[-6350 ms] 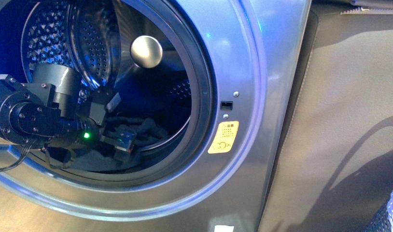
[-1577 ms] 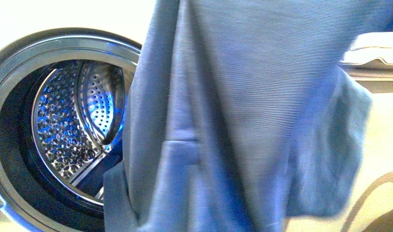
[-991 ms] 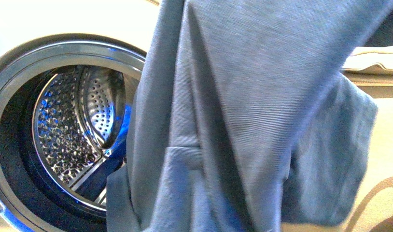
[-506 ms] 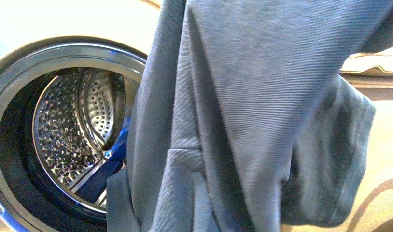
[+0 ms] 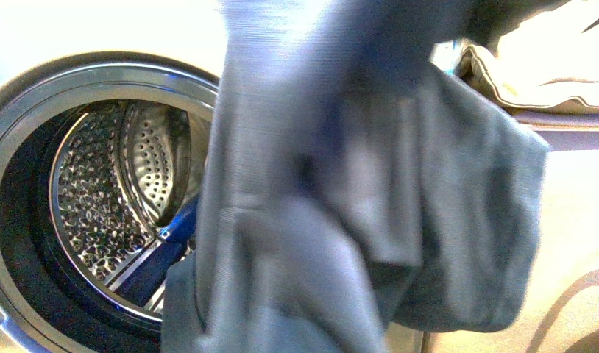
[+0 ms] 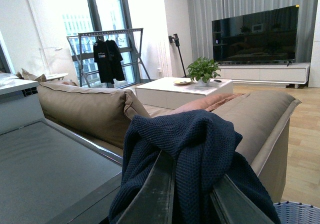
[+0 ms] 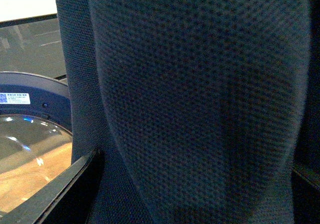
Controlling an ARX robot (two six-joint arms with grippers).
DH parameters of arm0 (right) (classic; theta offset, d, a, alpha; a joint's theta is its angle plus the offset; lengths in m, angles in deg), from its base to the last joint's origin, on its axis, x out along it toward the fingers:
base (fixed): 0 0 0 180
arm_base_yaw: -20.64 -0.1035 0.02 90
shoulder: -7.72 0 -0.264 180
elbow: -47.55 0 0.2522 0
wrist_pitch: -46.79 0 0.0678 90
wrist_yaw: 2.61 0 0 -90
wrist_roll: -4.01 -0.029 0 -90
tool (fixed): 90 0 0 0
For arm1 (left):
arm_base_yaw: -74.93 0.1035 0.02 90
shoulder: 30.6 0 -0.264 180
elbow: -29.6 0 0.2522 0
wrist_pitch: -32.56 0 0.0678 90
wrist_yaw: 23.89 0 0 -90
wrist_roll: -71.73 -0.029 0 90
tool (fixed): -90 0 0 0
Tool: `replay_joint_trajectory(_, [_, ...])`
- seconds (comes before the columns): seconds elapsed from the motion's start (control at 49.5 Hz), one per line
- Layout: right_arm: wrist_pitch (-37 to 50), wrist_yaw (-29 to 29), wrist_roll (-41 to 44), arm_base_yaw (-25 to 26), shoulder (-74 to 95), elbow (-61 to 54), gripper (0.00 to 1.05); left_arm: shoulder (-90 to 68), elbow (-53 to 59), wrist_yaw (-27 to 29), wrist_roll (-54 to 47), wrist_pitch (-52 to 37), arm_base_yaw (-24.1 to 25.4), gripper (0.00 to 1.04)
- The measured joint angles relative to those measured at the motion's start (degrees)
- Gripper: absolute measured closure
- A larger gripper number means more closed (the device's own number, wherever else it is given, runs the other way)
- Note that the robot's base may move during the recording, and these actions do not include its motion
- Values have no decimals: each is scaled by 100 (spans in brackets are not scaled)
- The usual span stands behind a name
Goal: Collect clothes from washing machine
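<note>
hanging clothes [image 5: 370, 184] cover the washing machine [image 5: 32, 95] mouth's right edge; drum [image 5: 98, 198] shows left of them. left gripper [image 6: 192, 166] pinches them near sofa [image 6: 80, 109]. right gripper [image 7: 197, 161]: 2 fingers spread, fabric between.

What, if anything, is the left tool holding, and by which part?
The left tool grips the navy garment by a bunched fold; which part of the garment that is cannot be told.
</note>
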Motion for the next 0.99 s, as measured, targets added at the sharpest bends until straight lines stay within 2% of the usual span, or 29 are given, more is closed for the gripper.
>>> replay_joint_trajectory(0.081, [109,170,0,-59,181,107,7,0,0,0,0,0,0,97])
replay_joint_trajectory(0.324, [492,1215,-15,-164,918,664,7,0,0,4,0,2,0,97])
replay_joint_trajectory(0.627, [671,1751,98,-448,1300,964,8,0,0,17,0,0,0,97])
replay_joint_trajectory(0.87, [780,2291,310,-468,1532,1115,52,0,0,17,0,0,0,97])
replay_joint_trajectory(0.991, [903,2352,304,-319,1512,1075,73,0,0,17,0,0,0,97])
